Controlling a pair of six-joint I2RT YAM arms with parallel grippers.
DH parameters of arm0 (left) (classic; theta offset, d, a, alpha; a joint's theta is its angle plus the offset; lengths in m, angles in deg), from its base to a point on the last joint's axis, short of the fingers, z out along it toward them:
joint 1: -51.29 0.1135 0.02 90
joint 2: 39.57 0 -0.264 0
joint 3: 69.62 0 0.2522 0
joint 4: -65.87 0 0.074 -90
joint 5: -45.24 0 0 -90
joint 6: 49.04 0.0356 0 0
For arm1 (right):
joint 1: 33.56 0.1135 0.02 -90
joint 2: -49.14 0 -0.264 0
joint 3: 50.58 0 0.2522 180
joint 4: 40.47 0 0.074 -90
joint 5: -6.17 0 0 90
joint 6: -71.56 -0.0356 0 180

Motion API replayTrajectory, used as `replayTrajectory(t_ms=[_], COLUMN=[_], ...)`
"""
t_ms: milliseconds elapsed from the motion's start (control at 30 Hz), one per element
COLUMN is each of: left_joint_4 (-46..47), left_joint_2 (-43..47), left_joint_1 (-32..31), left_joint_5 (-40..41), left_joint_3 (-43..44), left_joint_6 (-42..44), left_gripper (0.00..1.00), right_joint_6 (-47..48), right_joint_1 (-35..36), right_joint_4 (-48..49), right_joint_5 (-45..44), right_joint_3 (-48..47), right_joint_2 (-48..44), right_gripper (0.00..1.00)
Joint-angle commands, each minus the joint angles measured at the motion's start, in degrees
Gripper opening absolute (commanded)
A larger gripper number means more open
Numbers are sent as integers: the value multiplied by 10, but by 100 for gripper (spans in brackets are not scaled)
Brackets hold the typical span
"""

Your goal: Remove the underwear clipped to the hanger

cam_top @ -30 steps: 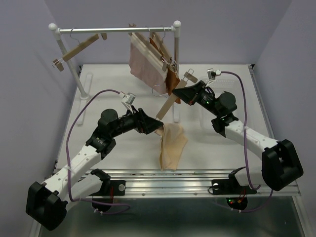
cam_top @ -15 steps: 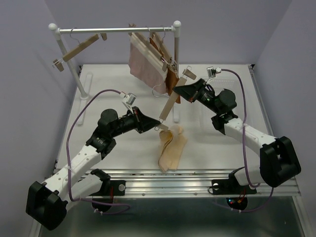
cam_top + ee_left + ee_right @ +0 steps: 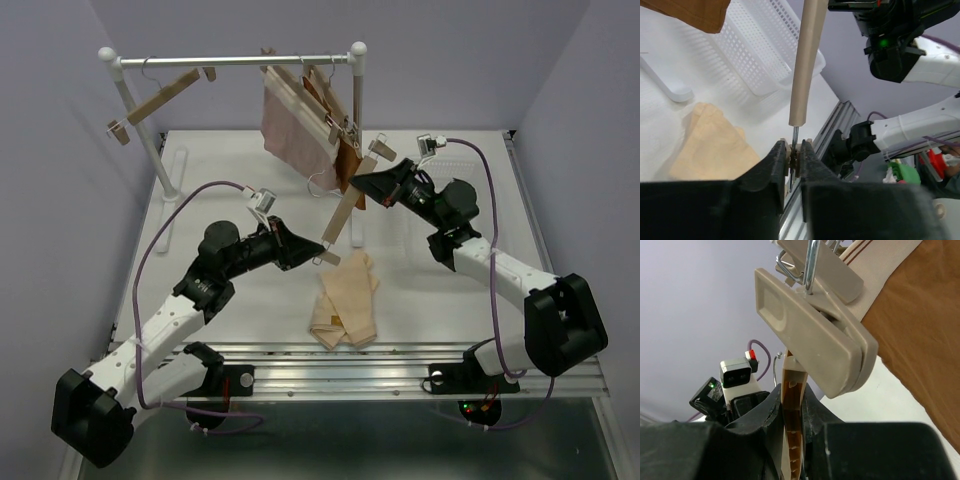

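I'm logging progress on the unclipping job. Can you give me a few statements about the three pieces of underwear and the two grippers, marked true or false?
1. The cream underwear lies on the table, free of any hanger. True.
2. The pink underwear lies on the table too. False: it hangs below the rail.
3. The left gripper and the right gripper are both shut on the tilted hanger. True.
4. The right gripper holds the brown underwear. False: it holds only the hanger's wooden bar, and the brown piece hangs beside the pink one.
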Motion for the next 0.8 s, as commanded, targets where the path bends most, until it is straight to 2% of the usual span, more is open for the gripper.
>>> replayTrajectory(t_ms=[0,67,133,167,200,233,400,600,767], left_joint_4=[-28,-27,-16,-13,-1,10,35,64,100], left_joint_2=[-19,-31,-35,-38,-39,-40,-50,-91,-128], left_joint_1=[1,2,1,1,1,1,1,2,1], left_joint_5=[29,26,21,21,21,24,30,-7,-44], left_joint_3=[46,53,59,62,66,66,81,105,121], left_joint_6=[18,25,27,32,36,40,59,73,69], left_gripper=[25,47,55,69,75,99,99,99,99], right_joint_6=[54,45,39,35,32,23,-1,-20,-9], right_joint_1=[-7,-7,-7,-7,-7,-7,-7,-7,-7], right_joint_4=[29,38,41,47,56,63,91,119,105], right_joint_5=[-4,3,11,13,16,19,34,48,47], right_joint_3=[-21,-17,-17,-14,-12,-9,-2,-1,-5], right_joint_2=[0,1,1,1,1,0,9,16,10], right_gripper=[1,1,1,1,1,1,1,1,1])
